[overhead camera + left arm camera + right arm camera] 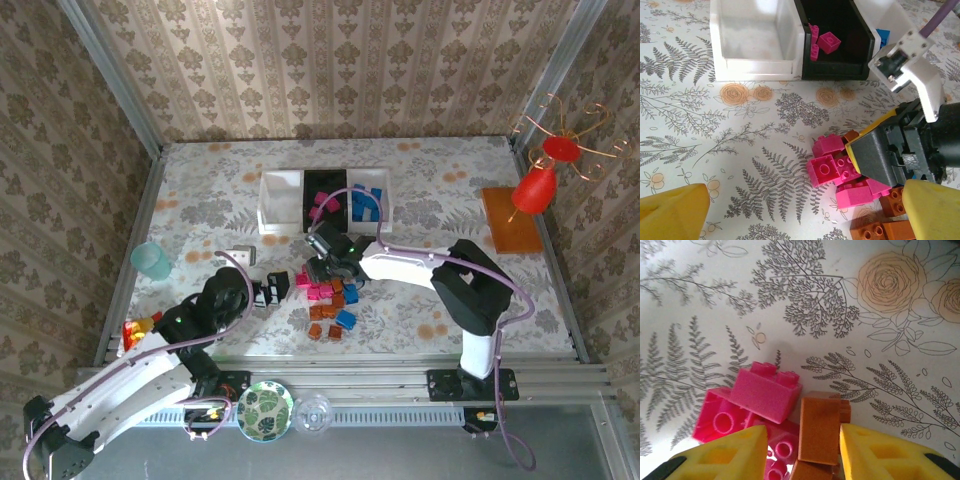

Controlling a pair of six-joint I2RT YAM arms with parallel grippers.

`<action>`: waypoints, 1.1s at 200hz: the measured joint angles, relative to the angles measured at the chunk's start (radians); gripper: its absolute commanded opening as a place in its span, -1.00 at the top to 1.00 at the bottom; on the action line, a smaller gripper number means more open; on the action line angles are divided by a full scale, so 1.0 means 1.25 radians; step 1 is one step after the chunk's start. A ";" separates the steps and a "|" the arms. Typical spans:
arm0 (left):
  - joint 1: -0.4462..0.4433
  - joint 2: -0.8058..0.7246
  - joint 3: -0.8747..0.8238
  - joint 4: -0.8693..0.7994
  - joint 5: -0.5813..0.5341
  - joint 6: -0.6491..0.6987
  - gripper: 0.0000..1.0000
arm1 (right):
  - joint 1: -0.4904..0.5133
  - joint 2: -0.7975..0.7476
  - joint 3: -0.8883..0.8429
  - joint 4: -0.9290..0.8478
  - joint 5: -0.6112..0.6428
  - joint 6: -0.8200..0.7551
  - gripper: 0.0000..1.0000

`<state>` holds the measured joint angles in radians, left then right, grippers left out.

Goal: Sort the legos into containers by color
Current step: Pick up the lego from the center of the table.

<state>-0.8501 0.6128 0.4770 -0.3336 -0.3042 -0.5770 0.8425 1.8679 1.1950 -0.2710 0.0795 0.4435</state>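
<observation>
A heap of legos (325, 295), pink, orange-brown and blue, lies on the flowered table in front of the containers (325, 200). The black middle bin (835, 45) holds pink bricks (825, 42), the left white bin (752, 35) looks bare inside, and the right one (368, 205) holds blue bricks. My right gripper (802, 455) is down on the heap, jaws partly apart. An orange-brown brick (820, 432) stands against its right finger (880, 455); pink bricks (765, 392) lie by the left one. My left gripper (805, 220) hangs wide open just left of the heap, holding nothing.
A teal cup (152, 260) stands at the left. An orange board (512, 220) and a red ornament on copper wire (540, 185) are at the right. A green-patterned plate (265, 408) rests at the near rail.
</observation>
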 measured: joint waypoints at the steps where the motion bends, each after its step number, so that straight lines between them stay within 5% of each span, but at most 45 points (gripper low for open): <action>1: 0.000 0.000 0.000 0.000 0.000 0.000 -1.00 | 0.000 0.000 0.001 0.000 0.001 0.000 0.15; 141: 0.007 0.000 -0.005 -0.016 0.000 0.000 -1.00 | -0.016 0.062 0.038 -0.017 0.011 -0.001 0.12; 220: 0.011 0.000 -0.005 -0.021 -0.012 0.000 -1.00 | -0.018 0.042 0.008 0.002 0.010 -0.017 0.54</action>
<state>-0.8360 0.6132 0.4706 -0.3599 -0.3187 -0.5774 0.8204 1.9209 1.2049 -0.2691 0.0925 0.4217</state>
